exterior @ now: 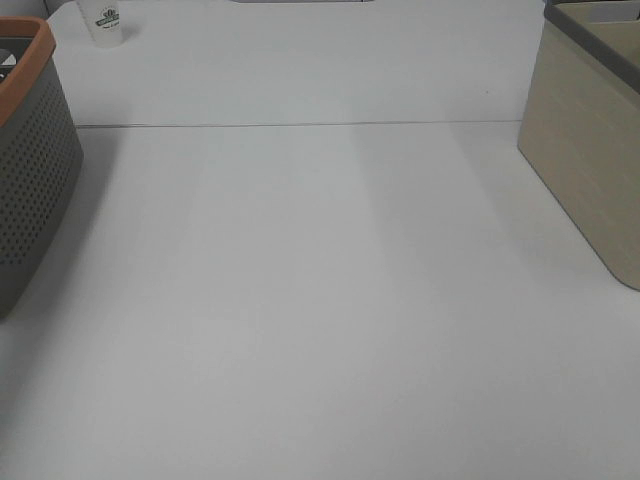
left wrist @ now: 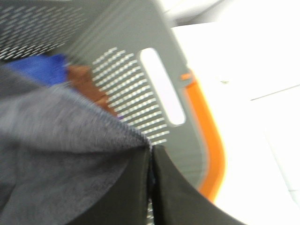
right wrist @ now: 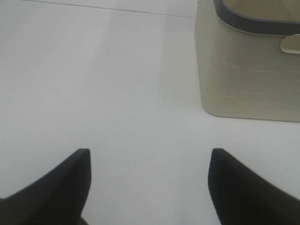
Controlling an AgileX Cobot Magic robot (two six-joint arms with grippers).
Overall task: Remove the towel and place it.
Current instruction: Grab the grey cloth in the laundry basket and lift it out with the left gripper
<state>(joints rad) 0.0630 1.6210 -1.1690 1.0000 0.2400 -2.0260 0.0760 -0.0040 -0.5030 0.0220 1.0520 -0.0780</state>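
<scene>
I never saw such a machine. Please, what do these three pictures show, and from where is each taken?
It is a robot with two arms, each ending in a two-fingered gripper. The high camera looks down on a white table: a grey basket with an orange rim on the left, a beige basket on the right, a paper cup behind. No arm shows there. The other pictures come from wrist cameras. The left gripper is shut, seemingly pinching the grey towel at the grey basket. The right gripper is open, empty, over the table.
</scene>
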